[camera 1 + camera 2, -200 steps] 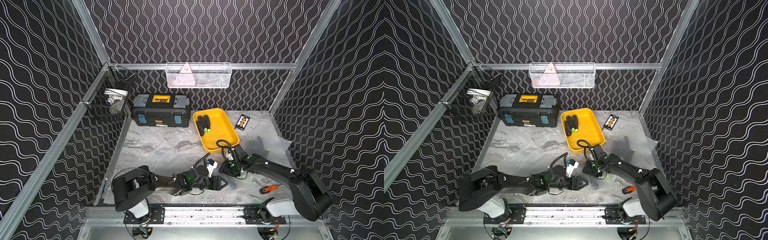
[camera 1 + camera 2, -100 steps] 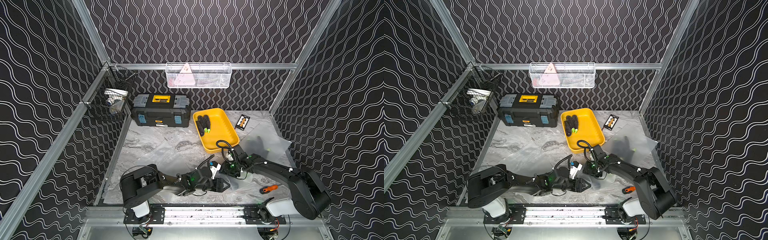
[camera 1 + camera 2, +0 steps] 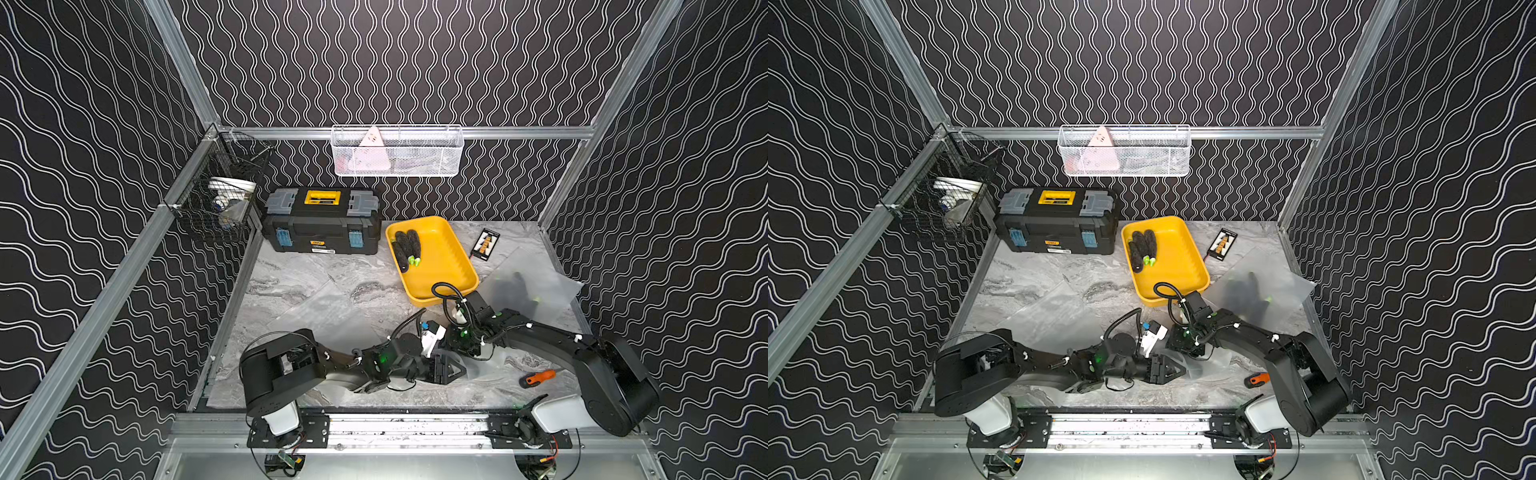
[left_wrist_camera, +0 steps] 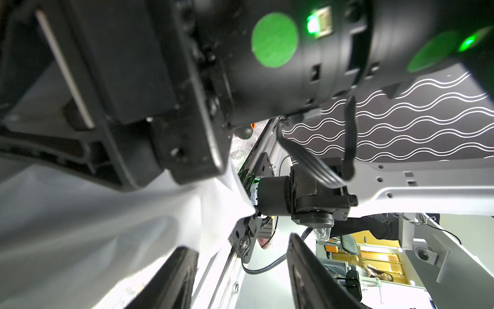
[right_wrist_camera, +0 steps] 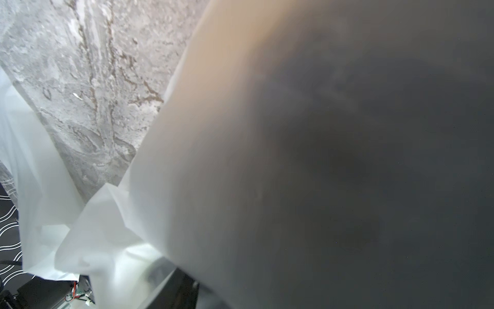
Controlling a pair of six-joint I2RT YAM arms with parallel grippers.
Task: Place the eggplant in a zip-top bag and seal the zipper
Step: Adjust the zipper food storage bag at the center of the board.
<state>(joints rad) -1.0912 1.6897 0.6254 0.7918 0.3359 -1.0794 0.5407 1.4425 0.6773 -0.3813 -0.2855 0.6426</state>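
Left claw (image 3: 451,370): jaws apart, empty, beside bag (image 4: 93,227)
Right claw (image 3: 460,341): veiled by bag, grip cannot be told
Tip: pinch one layer each, part mouth gently

Three dark eggplants (image 3: 402,245) in one yellow plastic tray (image 3: 453,253), three frosted plastic bags (image 3: 548,282), one black toolbox (image 3: 322,226), two wire baskets (image 3: 415,153), one orange-handled screwdriver (image 3: 539,378).

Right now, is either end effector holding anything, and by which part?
The left end effector is open, holding nothing. The right end effector: cannot tell; bag blocks its camera.
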